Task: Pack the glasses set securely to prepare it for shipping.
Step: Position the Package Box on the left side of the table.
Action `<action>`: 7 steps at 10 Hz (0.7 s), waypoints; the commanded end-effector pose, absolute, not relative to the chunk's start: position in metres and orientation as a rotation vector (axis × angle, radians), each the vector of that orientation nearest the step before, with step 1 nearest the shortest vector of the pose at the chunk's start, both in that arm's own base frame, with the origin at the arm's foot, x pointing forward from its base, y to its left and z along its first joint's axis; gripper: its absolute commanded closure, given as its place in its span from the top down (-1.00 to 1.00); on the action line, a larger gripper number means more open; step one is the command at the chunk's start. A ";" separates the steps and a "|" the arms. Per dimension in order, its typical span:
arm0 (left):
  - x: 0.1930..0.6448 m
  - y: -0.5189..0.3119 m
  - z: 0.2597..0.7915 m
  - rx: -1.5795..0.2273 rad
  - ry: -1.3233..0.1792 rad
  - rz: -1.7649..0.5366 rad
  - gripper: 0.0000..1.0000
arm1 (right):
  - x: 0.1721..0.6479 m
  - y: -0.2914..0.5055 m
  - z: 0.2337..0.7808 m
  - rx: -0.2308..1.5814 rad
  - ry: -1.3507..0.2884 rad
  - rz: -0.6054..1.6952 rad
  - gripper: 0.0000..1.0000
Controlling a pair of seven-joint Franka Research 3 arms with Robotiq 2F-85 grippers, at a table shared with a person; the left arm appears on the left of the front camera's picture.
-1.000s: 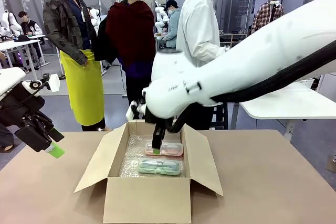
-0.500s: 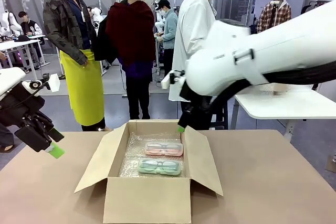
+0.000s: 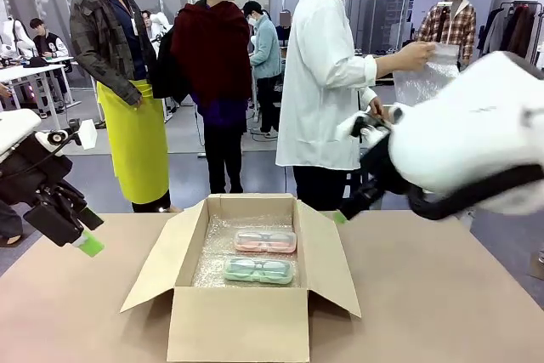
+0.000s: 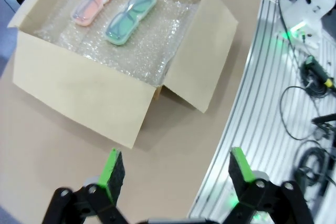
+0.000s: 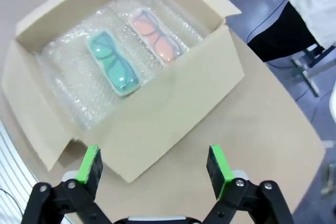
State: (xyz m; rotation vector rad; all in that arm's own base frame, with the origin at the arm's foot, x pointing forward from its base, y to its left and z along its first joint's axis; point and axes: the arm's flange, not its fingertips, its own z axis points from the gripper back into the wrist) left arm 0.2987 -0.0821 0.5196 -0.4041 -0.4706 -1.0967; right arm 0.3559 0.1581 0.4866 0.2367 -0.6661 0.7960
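Observation:
An open cardboard box [image 3: 238, 316] lined with bubble wrap stands mid-table. Inside lie the pale pink case [image 3: 265, 241] at the far side and the mint green case [image 3: 259, 270] nearer me, side by side, dark frames showing through. Both cases appear again in the wrist views: pink case [image 4: 96, 7], green case [image 4: 130, 16], pink case [image 5: 156, 34], green case [image 5: 113, 62]. My left gripper [image 4: 172, 167] is open and empty, held off the box's left near the table edge [image 3: 76, 235]. My right gripper [image 5: 154, 164] is open and empty, raised to the right of the box.
A person in a white shirt [image 3: 323, 82] stands behind the table holding a clear bubble-wrap sheet [image 3: 429, 78]. The box's flaps [image 3: 327, 257] stand outward on both sides. Bare brown tabletop [image 3: 442, 295] lies to the right and left of the box.
My right gripper rose out of the box, away from the pink case, and swung to the right. The person has brought up a bubble-wrap sheet. The left arm stayed still.

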 end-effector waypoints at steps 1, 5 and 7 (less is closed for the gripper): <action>0.299 -0.081 0.520 -0.425 -0.487 -1.111 1.00 | 0.313 0.124 0.486 0.296 -0.654 0.768 1.00; 0.299 -0.081 0.520 -0.425 -0.487 -1.111 1.00 | 0.297 0.058 0.499 0.456 -0.527 0.737 1.00; 0.299 -0.081 0.520 -0.425 -0.487 -1.111 1.00 | 0.299 0.059 0.491 0.421 -0.548 0.723 1.00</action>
